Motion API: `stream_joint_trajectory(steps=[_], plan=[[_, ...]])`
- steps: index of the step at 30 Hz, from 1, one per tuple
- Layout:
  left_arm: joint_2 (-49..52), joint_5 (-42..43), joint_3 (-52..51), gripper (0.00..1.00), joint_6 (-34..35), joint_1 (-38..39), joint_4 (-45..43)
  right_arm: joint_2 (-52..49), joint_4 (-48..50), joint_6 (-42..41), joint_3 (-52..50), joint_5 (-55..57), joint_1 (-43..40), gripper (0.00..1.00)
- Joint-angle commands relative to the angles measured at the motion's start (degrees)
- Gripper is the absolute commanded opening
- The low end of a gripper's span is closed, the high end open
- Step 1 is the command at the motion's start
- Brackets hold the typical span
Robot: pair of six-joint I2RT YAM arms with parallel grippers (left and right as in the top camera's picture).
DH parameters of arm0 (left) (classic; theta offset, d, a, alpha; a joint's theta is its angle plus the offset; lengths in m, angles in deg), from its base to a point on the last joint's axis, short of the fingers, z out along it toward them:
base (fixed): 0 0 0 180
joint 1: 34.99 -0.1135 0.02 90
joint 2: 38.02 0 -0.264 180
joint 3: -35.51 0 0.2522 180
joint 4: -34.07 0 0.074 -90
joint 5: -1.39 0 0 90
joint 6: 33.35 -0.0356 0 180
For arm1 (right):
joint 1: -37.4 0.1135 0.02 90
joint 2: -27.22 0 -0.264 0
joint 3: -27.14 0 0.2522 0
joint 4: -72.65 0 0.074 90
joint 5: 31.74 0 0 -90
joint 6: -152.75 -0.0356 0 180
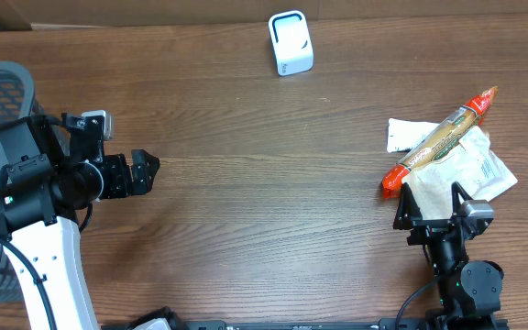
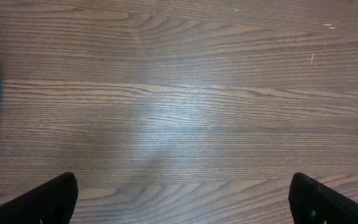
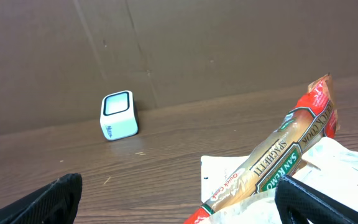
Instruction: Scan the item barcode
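Wood table (image 1: pixel 264 192): spaghetti pack (image 1: pixel 443 139) diagonal, top far-right; left pincer (image 1: pixel 148 171), right pincer (image 1: pixel 432 204) spread, empty.

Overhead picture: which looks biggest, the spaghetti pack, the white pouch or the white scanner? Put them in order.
1. Spaghetti pack, longest.
2. White pouch, close behind but partly covered, so unsure.
3. White scanner, smallest.

Red-and-tan spaghetti pack (image 1: pixel 440 140), white scanner (image 1: pixel 290 43)
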Motion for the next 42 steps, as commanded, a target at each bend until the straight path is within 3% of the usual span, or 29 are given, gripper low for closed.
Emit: stream_joint_trajectory(steps=[1, 36, 42], plan=[[0.1, 0.8, 0.2, 0.99, -1.5, 0.2, -0.2, 0.6, 0.4, 0.4, -0.6, 0.2, 0.3, 1.0], [0.1, 0.8, 0.2, 0.99, -1.5, 0.2, -0.2, 0.6, 0.4, 0.4, -0.6, 0.2, 0.3, 1.0], [-5.4, -3.3, -1.2, 1.0, -1.5, 2.7, -1.5, 0.6, 0.4, 0.5, -0.6, 0.2, 0.3, 1.0]])
